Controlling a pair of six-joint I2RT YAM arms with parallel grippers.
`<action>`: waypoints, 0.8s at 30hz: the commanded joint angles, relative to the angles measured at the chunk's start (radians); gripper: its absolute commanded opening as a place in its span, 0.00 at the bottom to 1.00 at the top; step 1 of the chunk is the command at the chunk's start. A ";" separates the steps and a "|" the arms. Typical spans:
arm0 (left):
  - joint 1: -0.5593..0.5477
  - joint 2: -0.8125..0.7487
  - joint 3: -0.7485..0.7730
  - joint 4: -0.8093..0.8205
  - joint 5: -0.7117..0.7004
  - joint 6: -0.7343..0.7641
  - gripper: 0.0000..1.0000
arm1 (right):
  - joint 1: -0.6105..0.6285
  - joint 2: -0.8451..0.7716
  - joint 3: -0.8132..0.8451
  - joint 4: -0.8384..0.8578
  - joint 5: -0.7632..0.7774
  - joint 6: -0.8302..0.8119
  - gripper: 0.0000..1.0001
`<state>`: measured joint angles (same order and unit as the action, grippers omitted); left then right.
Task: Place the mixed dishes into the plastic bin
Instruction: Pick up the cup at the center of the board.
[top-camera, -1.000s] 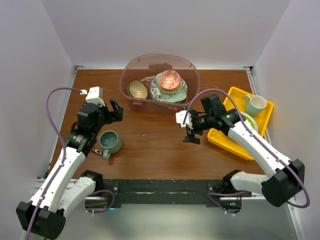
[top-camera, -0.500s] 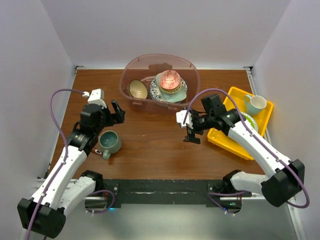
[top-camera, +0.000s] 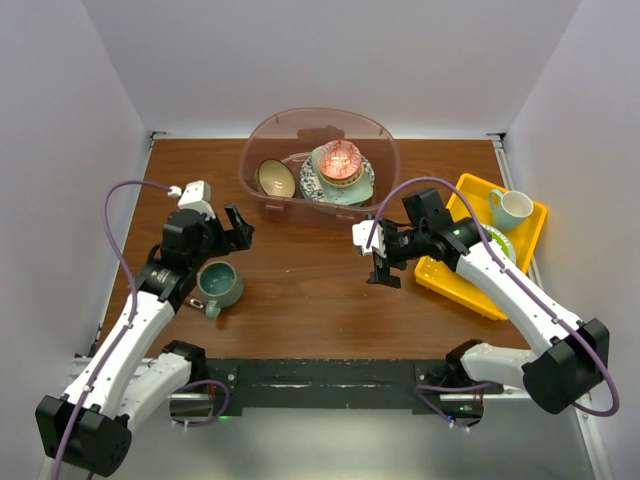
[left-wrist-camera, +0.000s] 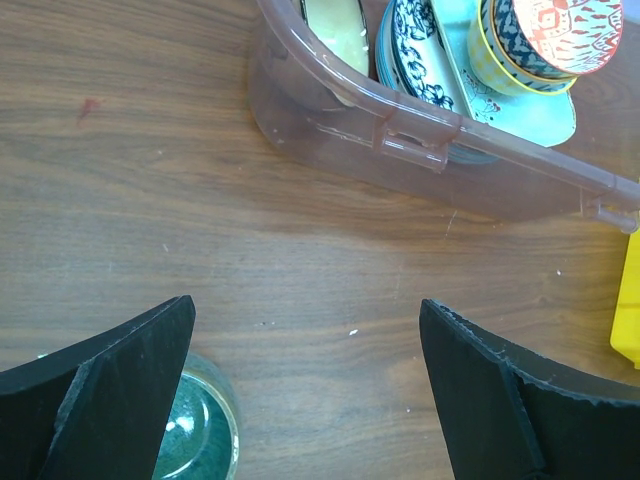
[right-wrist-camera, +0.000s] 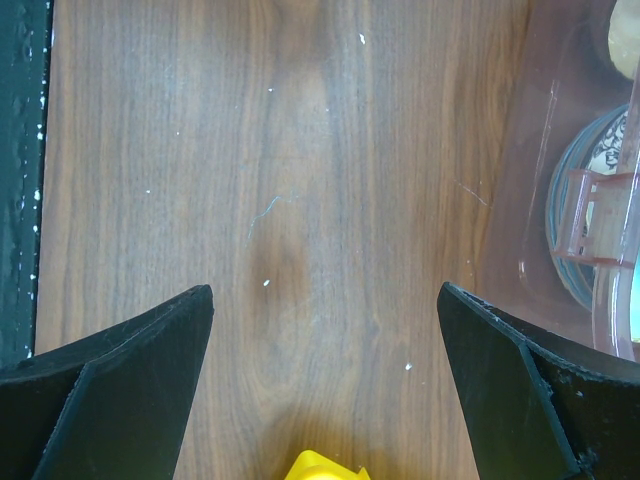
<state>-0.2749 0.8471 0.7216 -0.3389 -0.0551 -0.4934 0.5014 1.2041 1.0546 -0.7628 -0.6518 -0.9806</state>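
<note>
The plastic bin (top-camera: 262, 135) stands at the back centre. It holds a tan bowl (top-camera: 274, 178), a red-patterned bowl (top-camera: 338, 163), a blue-patterned plate (left-wrist-camera: 412, 55) and a mint dish (left-wrist-camera: 525, 108). A teal mug (top-camera: 218, 284) stands on the table at the left; its rim shows in the left wrist view (left-wrist-camera: 200, 440). My left gripper (top-camera: 240, 228) is open and empty, above the table between the mug and the bin (left-wrist-camera: 430, 140). My right gripper (top-camera: 383, 270) is open and empty over bare table in front of the bin (right-wrist-camera: 590, 200).
A yellow tray (top-camera: 452, 278) lies at the right with a pale mug (top-camera: 510, 208) and a lime-green plate (top-camera: 499, 243) on it. Its corner shows in the right wrist view (right-wrist-camera: 325, 468). White walls enclose the table on three sides.
My left gripper has shifted slightly right and toward the front. The right arm and the dishes have not moved.
</note>
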 joint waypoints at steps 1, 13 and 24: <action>0.008 0.003 -0.008 -0.005 0.029 -0.027 1.00 | -0.008 -0.009 -0.004 0.019 -0.040 0.010 0.98; 0.006 0.026 -0.002 -0.060 0.043 -0.053 0.99 | -0.008 -0.008 -0.004 0.019 -0.043 0.011 0.98; -0.038 0.078 0.025 -0.133 -0.026 -0.057 0.96 | -0.008 -0.006 -0.005 0.020 -0.043 0.010 0.98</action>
<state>-0.2832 0.9085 0.7216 -0.4526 -0.0410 -0.5396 0.4973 1.2041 1.0542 -0.7628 -0.6579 -0.9806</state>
